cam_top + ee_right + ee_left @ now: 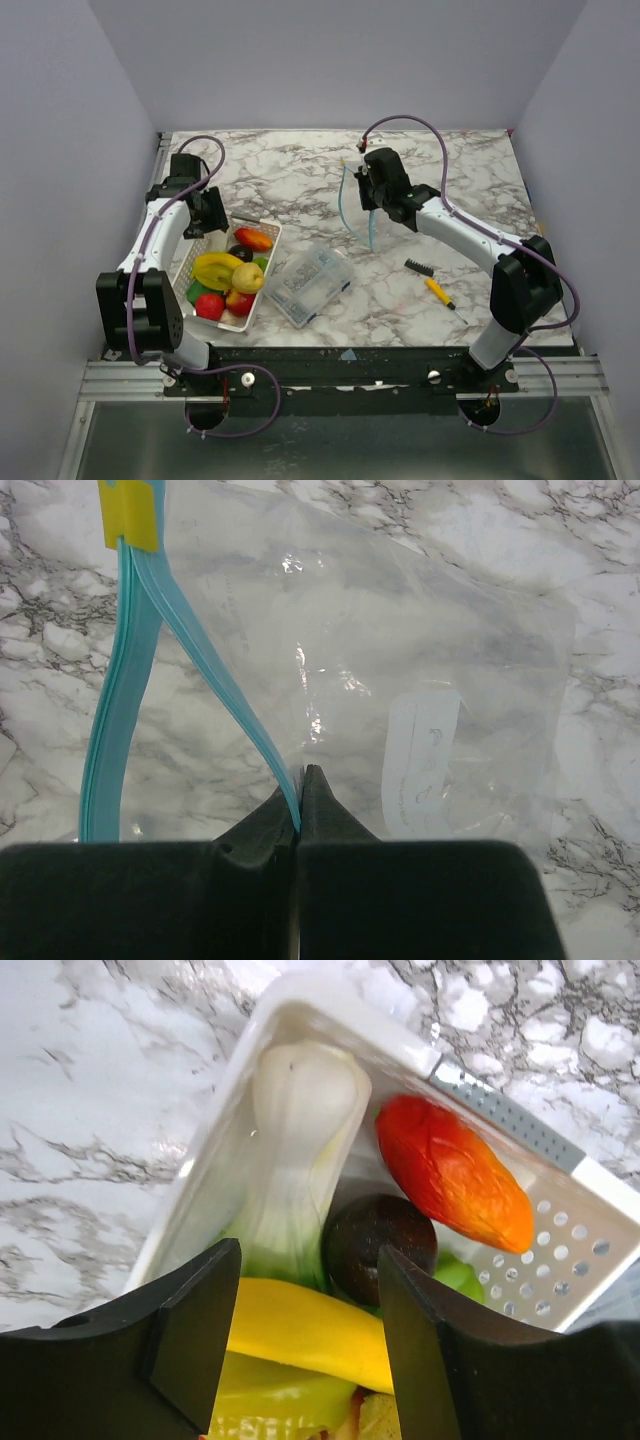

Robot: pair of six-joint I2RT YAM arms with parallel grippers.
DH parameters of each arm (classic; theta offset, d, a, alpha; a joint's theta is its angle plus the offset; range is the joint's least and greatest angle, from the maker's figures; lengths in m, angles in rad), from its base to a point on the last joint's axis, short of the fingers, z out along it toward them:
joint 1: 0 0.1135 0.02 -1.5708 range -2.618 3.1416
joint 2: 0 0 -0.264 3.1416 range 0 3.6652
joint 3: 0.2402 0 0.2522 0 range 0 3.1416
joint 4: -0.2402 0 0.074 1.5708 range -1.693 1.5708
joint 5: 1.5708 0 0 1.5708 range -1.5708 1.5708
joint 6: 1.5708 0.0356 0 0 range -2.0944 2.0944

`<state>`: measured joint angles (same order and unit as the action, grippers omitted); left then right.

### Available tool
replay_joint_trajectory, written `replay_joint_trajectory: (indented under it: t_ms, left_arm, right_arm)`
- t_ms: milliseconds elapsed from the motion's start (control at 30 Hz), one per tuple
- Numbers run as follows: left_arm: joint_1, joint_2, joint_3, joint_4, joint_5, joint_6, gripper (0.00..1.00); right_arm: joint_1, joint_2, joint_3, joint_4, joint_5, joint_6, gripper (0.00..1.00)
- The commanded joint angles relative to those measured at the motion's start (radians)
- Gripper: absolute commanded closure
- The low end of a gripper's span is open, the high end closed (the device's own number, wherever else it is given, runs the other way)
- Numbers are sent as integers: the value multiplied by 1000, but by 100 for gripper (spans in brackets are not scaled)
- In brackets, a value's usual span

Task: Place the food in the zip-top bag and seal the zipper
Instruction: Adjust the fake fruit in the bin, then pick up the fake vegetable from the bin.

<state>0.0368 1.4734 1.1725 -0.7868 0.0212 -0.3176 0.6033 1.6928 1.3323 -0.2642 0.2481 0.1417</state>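
Note:
The food lies in a white tray (272, 247) at the left: a white-and-green leek (300, 1130), an orange-red piece (452, 1172), a dark round fruit (376, 1242), a banana (300, 1330), a yellow fruit (247, 277) and a red apple (210, 305). My left gripper (310, 1345) hangs open over the tray's far end (205, 214), its fingers apart above the banana and gripping nothing. My right gripper (300, 780) is shut on the light blue zipper (215, 675) of the clear zip-top bag (420, 680), holding it up off the table (358, 205) with the mouth gaping.
A clear rigid box (310, 282) lies just right of the tray. A small black comb-like piece and a yellow-handled screwdriver sit on the marble near the right arm. Grey walls close in the table on three sides.

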Motion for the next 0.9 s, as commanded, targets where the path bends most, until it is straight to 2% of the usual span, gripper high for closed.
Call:
replay_joint_trajectory:
  t_ms: [0,167,600,667,867]
  left_arm:
    - [-3,101,105,5,-87,59,40]
    - [-4,195,146,23,-35,67,34]
    - [-20,354,185,37,-38,68,36]
    - [-22,352,173,55,-54,69,39]
    - [-22,311,155,100,-107,72,62]
  right_arm:
    - [4,19,29,-15,-25,11,99]
    - [4,24,32,-16,-29,12,99]
    - [4,27,33,-17,-27,12,100]
    - [3,27,31,-19,-27,11,99]
    - [3,29,34,-22,-27,11,99]
